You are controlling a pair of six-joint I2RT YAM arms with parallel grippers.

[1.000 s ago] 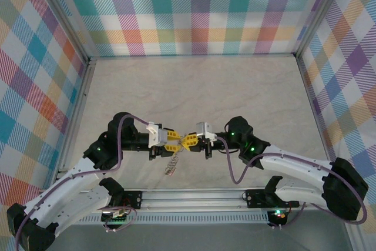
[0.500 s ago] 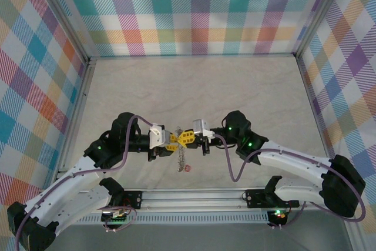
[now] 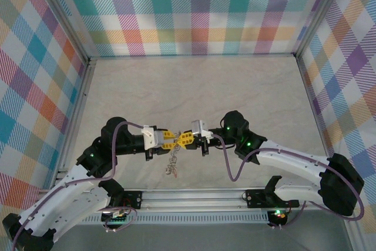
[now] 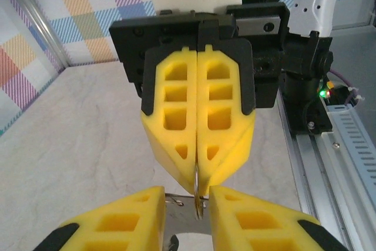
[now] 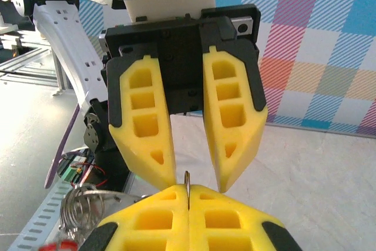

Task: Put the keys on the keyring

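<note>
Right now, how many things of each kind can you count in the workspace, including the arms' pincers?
Yellow foam-fingered pincers: 2, the left pincer and the right pincer
Grey coiled-wire metal keyring: 1
Tiny red-headed key: 1 visible, blurred; I cannot tell if there are others
Total: 4

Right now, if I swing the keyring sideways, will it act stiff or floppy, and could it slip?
Probably floppy: the keyring dangles as a loose coil. Likely light, since the right end effector carries it by a fingertip pinch on one thin wire. It could slip or swing, because the left end effector stands open around that wire.
</note>
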